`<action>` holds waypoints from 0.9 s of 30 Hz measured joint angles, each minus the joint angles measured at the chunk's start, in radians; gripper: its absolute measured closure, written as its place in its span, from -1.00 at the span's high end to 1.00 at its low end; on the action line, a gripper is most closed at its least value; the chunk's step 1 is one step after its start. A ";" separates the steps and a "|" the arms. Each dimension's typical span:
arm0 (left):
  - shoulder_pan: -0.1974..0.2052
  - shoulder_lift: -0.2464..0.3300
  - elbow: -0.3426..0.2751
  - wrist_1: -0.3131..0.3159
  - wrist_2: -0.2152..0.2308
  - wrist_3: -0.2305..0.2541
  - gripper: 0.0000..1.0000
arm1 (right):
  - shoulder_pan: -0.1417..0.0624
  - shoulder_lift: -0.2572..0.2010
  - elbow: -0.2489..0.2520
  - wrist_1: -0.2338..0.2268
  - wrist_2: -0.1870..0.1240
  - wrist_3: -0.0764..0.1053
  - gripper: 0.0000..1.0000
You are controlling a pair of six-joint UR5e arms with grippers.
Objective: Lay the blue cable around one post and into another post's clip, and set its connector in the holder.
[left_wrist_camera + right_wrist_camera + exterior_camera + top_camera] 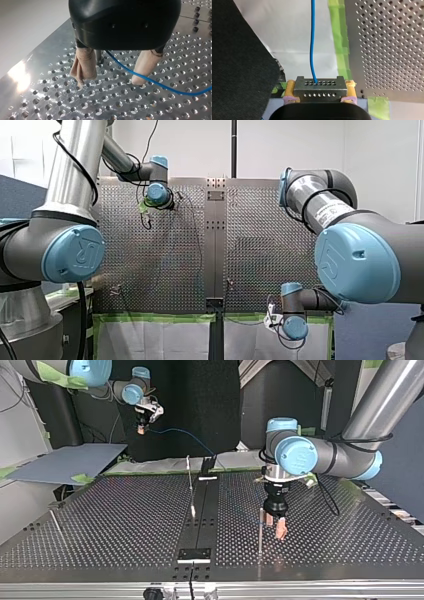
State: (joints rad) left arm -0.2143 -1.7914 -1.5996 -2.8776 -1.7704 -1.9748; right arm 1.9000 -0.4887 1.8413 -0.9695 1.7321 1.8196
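Off the surface's (125, 510) far edge, our right end effector (320, 86) held the connector (319, 93) clamped, blue cable (312, 37) running ahead. Our left end effector (108, 82) stood open beside a post (99, 56) toward the near edge, cable passing between its fingers (83, 65). We judged the routing barely begun; next called for drawing the cable round that post. Only the left wrist view showed cable there; the top view lost it.

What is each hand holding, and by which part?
The right hand grips the connector by its two ends, between yellow pads. The left hand is open and holds nothing; the blue cable only passes between its fingers.
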 joint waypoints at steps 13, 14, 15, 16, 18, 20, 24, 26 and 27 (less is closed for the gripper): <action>-0.003 0.000 0.000 0.000 0.000 0.002 1.00 | -0.097 -0.109 0.002 0.053 -0.086 -0.039 -1.00; -0.003 0.000 0.000 0.000 0.000 0.002 1.00 | -0.098 -0.115 0.004 0.048 -0.092 -0.041 -1.00; -0.003 0.000 -0.001 0.000 -0.001 0.002 1.00 | -0.098 -0.123 0.008 0.041 -0.100 -0.043 -1.00; -0.003 0.000 -0.001 0.000 0.000 0.002 1.00 | -0.098 -0.129 0.011 0.036 -0.105 -0.044 -1.00; -0.003 0.000 0.000 0.000 0.000 0.003 1.00 | -0.096 -0.143 0.023 0.023 -0.119 -0.045 -1.00; -0.003 0.000 0.000 0.000 0.000 0.003 1.00 | -0.093 -0.157 0.035 0.009 -0.133 -0.047 -1.00; -0.005 0.000 -0.001 0.000 -0.001 0.003 1.00 | -0.085 -0.190 0.057 -0.024 -0.166 -0.056 -1.00; -0.005 0.000 0.000 0.000 -0.003 0.003 1.00 | -0.082 -0.205 0.063 -0.039 -0.181 -0.061 -1.00; -0.006 0.000 0.000 0.000 -0.005 0.003 1.00 | -0.081 -0.215 0.065 -0.048 -0.191 -0.063 -1.00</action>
State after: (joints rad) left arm -0.2202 -1.7915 -1.6000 -2.8780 -1.7751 -1.9720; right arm 1.8186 -0.7038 1.9065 -1.0179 1.5411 1.7567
